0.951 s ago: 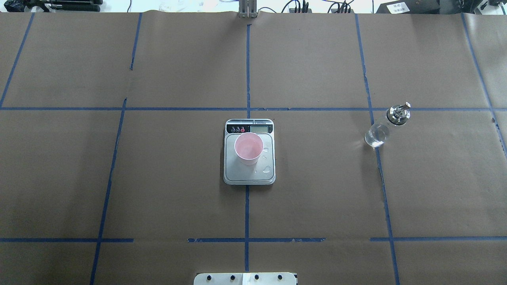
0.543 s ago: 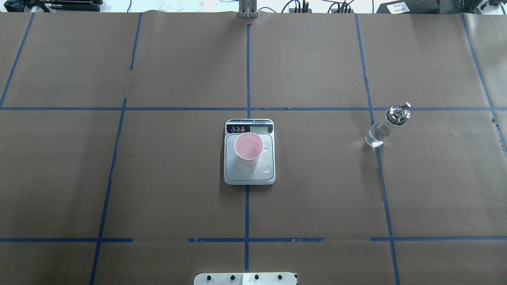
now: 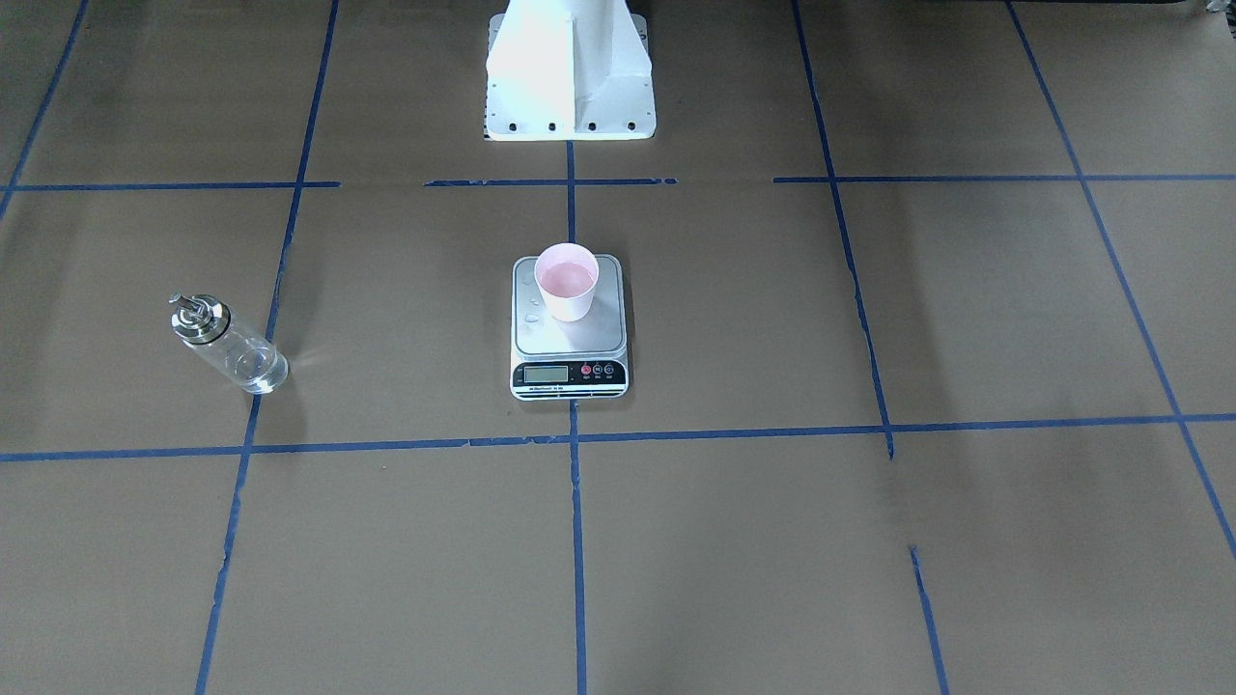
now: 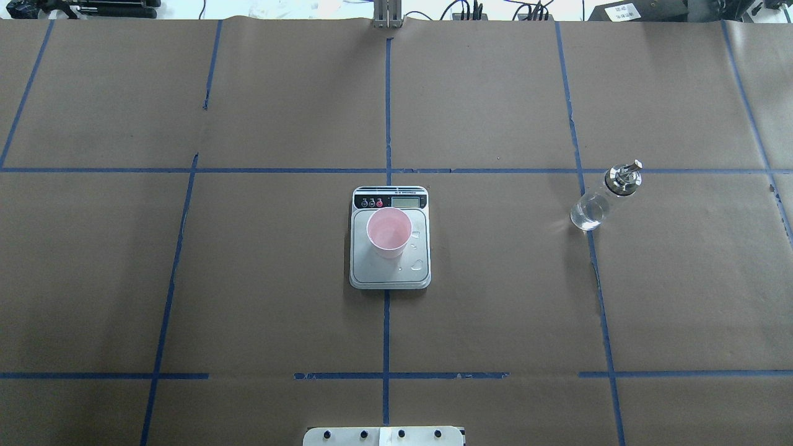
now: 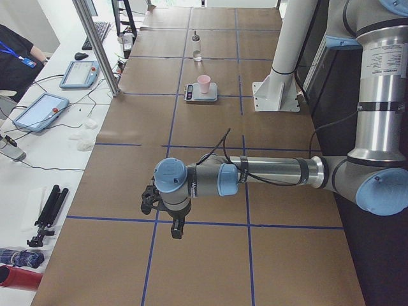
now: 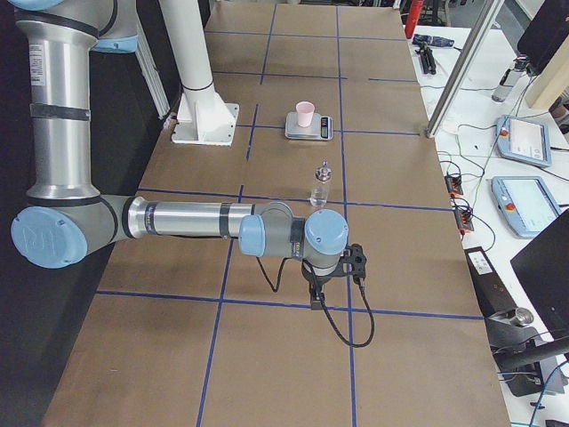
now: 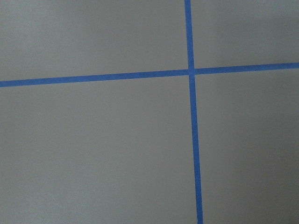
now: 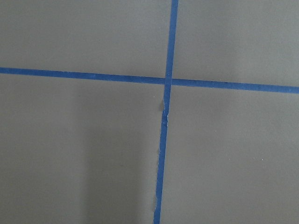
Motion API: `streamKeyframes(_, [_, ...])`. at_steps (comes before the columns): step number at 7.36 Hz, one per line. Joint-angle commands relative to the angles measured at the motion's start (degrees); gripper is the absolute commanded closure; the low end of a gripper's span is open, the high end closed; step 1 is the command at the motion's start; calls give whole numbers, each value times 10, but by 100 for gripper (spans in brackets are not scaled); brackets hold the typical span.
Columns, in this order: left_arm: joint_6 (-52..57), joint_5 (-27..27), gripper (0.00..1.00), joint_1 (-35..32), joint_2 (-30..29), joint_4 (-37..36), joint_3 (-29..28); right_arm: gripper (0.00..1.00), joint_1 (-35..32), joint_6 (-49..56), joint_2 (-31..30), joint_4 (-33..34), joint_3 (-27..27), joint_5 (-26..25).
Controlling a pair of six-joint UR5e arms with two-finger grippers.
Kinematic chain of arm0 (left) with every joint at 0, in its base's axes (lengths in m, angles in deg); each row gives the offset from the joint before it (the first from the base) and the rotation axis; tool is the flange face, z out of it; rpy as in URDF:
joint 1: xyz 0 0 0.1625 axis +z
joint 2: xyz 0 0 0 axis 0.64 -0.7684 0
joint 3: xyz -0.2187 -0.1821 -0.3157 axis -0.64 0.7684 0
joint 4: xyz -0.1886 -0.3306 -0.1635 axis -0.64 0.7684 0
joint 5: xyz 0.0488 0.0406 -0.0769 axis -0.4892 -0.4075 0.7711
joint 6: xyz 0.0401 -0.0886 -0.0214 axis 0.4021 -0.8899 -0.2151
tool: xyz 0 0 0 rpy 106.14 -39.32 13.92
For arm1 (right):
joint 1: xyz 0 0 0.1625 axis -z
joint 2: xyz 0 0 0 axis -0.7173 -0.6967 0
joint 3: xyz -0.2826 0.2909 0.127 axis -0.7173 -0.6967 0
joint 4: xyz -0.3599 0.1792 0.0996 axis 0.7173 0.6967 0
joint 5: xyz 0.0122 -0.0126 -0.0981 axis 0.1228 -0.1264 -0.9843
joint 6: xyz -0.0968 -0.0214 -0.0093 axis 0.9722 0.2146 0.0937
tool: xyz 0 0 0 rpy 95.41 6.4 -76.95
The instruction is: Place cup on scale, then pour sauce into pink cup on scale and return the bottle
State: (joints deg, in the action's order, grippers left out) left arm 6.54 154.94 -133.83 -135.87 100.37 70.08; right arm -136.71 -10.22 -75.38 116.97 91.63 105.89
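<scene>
Bench: brown paper crossed by blue tape lines. As we read it, the work on it is done, so the step in hand is to hold off and disturb nothing.
Left arm: we see it stretched well above the bench's left end, well apart from everything. We would keep it parked there, since any sweep toward the middle risks a knock.
Right arm: well above the bench's right end, with the bottle between it and the scale. If it moves, it should lift first and stay out toward that edge.
Scale: midway between the bench's two ends, its display toward the far edge. We avoid jolting the bench so the reading can settle.
Bottle: upright toward the right end, well apart from the scale, with clear sauce low inside. We judge it returned.
Cup: upright on the platform, nearer the display end, inside the rim. We cannot tell its fill.
Left fingers: we cannot tell whether they are apart or together.
Right fingers: the same, we cannot tell.
Drops: small wet spots on the platform just beside the cup. They add weight, so we would trust the reading less.
</scene>
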Motion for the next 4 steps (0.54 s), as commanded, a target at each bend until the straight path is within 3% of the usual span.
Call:
streamKeyframes(1, [-1,1,0,0,0,0,0,0,0,0,0,0,0,0])
streamKeyframes(4, [-41,0,0,0,1,16,2,0,0,0,0,0,0,0])
